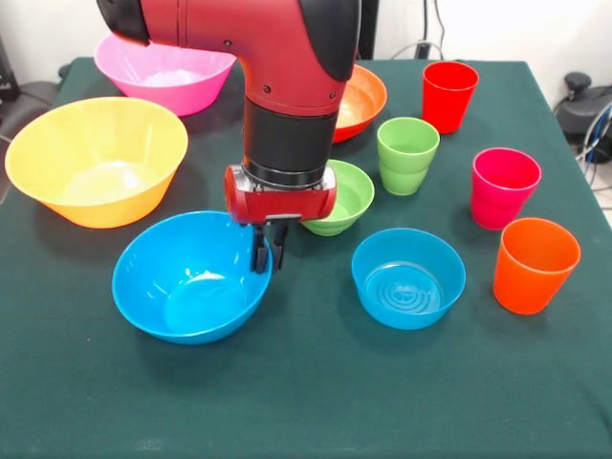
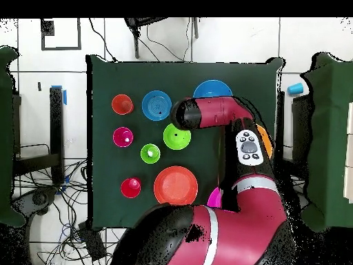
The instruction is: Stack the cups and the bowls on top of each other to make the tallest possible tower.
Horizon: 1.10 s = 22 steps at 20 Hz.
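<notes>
My gripper (image 1: pixel 269 251) hangs at the right rim of the wide blue bowl (image 1: pixel 186 277), its fingers pinched together on that rim. The bowl rests on the cloth. Just behind the gripper sits the small green bowl (image 1: pixel 346 196). The small translucent blue bowl (image 1: pixel 408 277) is to its right. The red cup (image 1: pixel 449 94), light green cup (image 1: pixel 407 153), magenta cup (image 1: pixel 504 186) and orange cup (image 1: pixel 535 265) stand upright and apart along the right side. On the left are the big yellow-orange bowl (image 1: pixel 96 158) and the big pink bowl (image 1: pixel 163 72). The arm partly hides the orange-red bowl (image 1: pixel 361 100).
All pieces stand singly on a dark green tablecloth (image 1: pixel 316 392); nothing is stacked. From above, the arm (image 2: pixel 220 114) covers the gripper and much of the wide blue bowl (image 2: pixel 212 90). Cables and equipment lie beyond the table's edges.
</notes>
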### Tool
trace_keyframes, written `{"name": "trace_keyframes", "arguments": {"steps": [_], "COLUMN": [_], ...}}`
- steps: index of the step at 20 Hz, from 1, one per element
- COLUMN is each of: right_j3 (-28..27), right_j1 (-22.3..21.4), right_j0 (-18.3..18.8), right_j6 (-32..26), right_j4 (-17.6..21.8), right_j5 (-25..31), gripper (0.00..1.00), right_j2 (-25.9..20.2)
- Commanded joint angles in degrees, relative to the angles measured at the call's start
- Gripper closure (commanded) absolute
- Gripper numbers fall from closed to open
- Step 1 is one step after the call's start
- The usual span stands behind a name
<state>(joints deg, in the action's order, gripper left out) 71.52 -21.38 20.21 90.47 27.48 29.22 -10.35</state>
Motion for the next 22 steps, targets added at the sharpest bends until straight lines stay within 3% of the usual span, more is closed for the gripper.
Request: {"name": "trace_keyframes", "arguments": {"steps": [1,9,22], "right_j3": [5.07,15.68,20.74], "right_j1": [-1.34,-8.42,-13.24], "right_j0": [-2.5,-3.37,-11.9], "right_j6": [0.76,2.05,6.64], "right_j4": [4.48,4.11,4.27], "right_j5": [-2.91,-6.86,-10.07], "gripper": [1.0,1.0,1.0], "right_j2": [0.01,-0.58,6.91]}}
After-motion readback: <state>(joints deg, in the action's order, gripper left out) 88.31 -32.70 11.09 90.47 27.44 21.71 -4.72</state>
